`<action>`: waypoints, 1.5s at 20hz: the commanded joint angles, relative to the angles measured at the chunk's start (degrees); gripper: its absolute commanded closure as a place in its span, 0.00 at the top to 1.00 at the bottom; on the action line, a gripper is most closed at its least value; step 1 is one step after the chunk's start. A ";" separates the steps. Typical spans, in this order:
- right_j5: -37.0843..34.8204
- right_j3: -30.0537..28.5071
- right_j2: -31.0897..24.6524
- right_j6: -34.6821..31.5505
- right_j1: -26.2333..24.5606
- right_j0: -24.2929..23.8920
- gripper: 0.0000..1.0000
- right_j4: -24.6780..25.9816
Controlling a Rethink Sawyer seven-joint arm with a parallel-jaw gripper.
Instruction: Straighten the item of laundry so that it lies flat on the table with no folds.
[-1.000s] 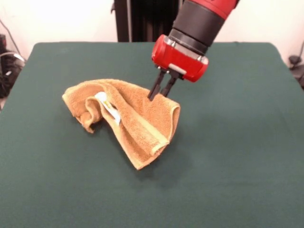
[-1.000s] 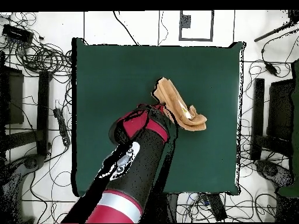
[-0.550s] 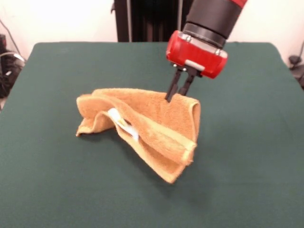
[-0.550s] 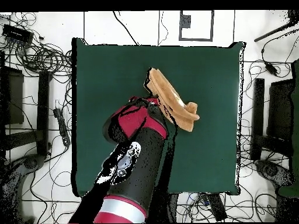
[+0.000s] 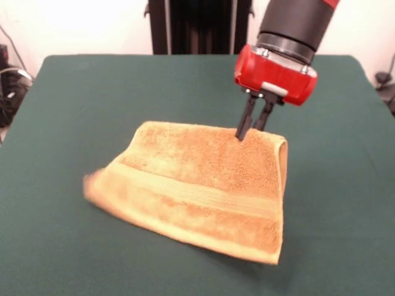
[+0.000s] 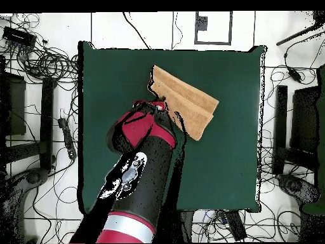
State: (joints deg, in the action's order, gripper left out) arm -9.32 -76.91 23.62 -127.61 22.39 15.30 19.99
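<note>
Front view: gripper point(image 5: 252, 127) pinched shut on the towel point(image 5: 203, 188) at its top edge, toward 1 o'clock, lifting that edge. From there the cloth slopes down toward 7 o'clock onto the green table point(image 5: 74, 92), a woven band crossing it.

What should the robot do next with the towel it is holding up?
Probably keep pulling the pinched edge sideways and lower it. The gripper is shut on the towel's top edge, lifting it like a tent, while the lower edge drags on the table. One side looks folded under.
</note>
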 commanded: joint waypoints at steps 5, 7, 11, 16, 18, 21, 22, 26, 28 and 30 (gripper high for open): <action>7.09 0.39 -2.14 -9.56 -6.05 2.83 1.00 -3.47; 7.32 0.39 -1.75 -9.67 -6.26 3.01 1.00 -3.81; 7.65 0.16 -1.54 -9.21 -6.39 3.03 1.00 -4.54; 8.21 -0.01 -1.99 -8.09 -6.26 2.65 1.00 -4.48; 7.46 -0.01 -2.57 -7.35 -5.83 2.28 1.00 -4.10; 5.10 -0.31 -5.11 -5.41 -3.39 0.27 1.00 -3.34; 3.57 -0.62 -6.52 -4.11 -1.96 -0.82 1.00 -2.92; -4.50 -1.97 -15.77 4.56 4.15 -7.47 1.00 -1.38; -8.66 -2.71 -21.28 9.74 6.44 -11.59 1.00 -0.83; -12.90 -2.91 -25.12 14.21 8.18 -14.79 1.00 -0.44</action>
State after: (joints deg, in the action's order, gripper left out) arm -7.16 -76.26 16.05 -127.52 26.10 7.46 18.63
